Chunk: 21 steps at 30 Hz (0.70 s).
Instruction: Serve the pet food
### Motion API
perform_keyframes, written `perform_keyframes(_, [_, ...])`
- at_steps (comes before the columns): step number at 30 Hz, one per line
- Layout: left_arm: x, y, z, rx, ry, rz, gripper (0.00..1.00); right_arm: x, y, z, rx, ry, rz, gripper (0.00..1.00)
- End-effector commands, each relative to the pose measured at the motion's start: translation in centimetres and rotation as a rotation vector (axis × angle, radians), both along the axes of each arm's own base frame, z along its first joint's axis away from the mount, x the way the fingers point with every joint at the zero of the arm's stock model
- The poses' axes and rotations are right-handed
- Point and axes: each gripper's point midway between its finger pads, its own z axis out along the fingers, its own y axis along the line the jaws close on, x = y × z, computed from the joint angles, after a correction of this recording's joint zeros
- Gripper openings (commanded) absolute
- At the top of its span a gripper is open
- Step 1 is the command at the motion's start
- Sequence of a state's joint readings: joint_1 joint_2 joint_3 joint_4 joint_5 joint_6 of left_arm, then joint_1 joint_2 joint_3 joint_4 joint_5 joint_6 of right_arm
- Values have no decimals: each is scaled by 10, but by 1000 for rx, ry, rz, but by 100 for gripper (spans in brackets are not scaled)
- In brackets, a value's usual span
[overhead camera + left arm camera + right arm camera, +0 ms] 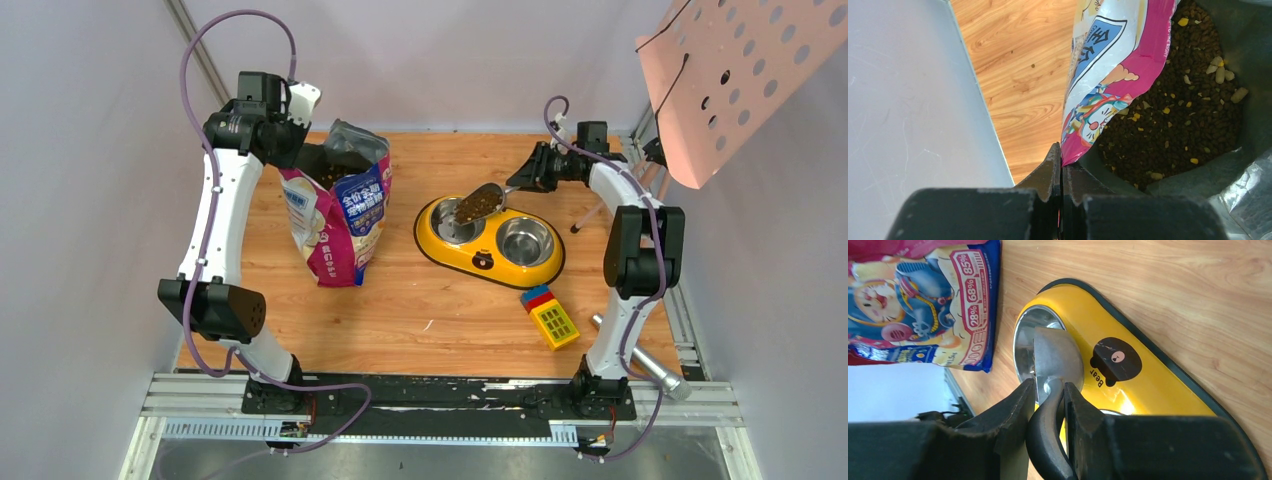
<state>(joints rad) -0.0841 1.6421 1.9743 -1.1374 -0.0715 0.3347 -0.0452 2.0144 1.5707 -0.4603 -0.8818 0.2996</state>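
The blue-and-magenta cat food bag [340, 215] stands open at the table's left. My left gripper [300, 140] is shut on the bag's rim [1083, 145] and holds it open. Dark brown kibble [1173, 110] fills the bag. My right gripper [525, 178] is shut on the black handle [1048, 430] of the grey metal scoop [480, 203]. The scoop is heaped with kibble and hangs over the left bowl [455, 222] of the yellow double-bowl feeder [487, 262]. In the right wrist view the scoop's underside [1058, 357] covers that bowl [1024, 342].
The feeder's right bowl [525, 240] is bare steel. A stack of toy bricks [550, 315] and a metal cylinder [640, 358] lie at the front right. A pink perforated panel [740, 70] hangs at the upper right. White walls close in the table.
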Motion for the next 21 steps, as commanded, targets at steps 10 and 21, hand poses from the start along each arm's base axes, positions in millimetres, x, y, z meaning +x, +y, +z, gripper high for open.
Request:
perform_keyframes(10, [-6,5,81,-48,-295,31,0,-2,27,40,-177,-253,97,0])
perform_keyframes(21, [-10,0,88,-78,-310,18,0,-6,34,47,-256,-317,114,0])
